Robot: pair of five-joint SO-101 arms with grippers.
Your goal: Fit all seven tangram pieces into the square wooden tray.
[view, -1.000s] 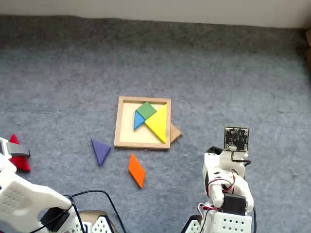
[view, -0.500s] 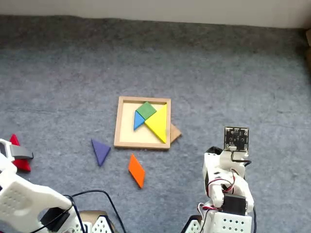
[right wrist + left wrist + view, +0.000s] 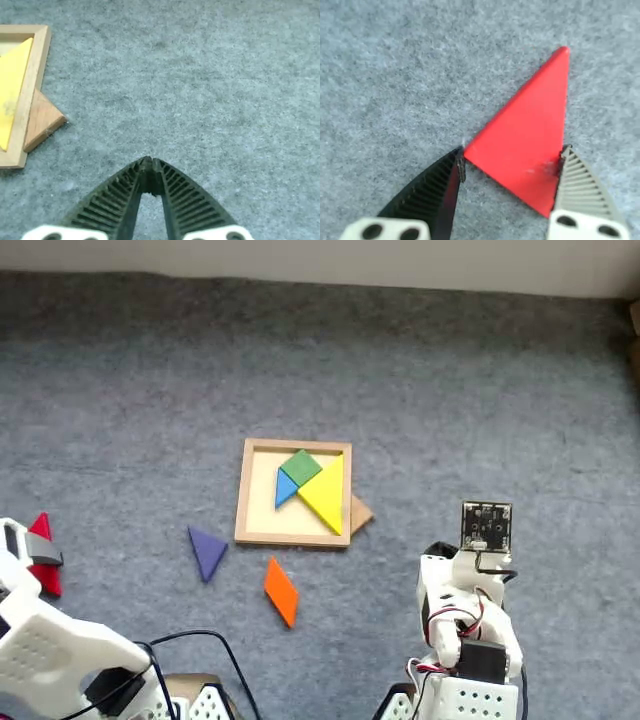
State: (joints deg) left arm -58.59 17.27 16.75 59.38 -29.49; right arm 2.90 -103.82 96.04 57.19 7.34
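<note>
The square wooden tray (image 3: 243, 490) lies mid-table and holds a green square (image 3: 300, 467), a small blue triangle (image 3: 285, 487) and a large yellow triangle (image 3: 325, 495). A brown triangle (image 3: 360, 512) pokes out beside the tray's right rim. On the carpet in front lie a purple triangle (image 3: 207, 552) and an orange parallelogram (image 3: 281, 590). At the far left edge my left gripper (image 3: 512, 157) is closing on the red triangle (image 3: 530, 130), one finger against each side. My right gripper (image 3: 150, 172) is shut on nothing, over bare carpet right of the tray (image 3: 30, 85).
Grey carpet covers the whole table. A pale wall runs along the far edge. The right arm's base and wrist camera (image 3: 486, 525) stand at the front right. Open carpet lies behind the tray and to its right.
The left gripper has shifted a little at the left edge, and the red triangle's upper tip now shows slightly further right. The right arm and the other pieces have not moved.
</note>
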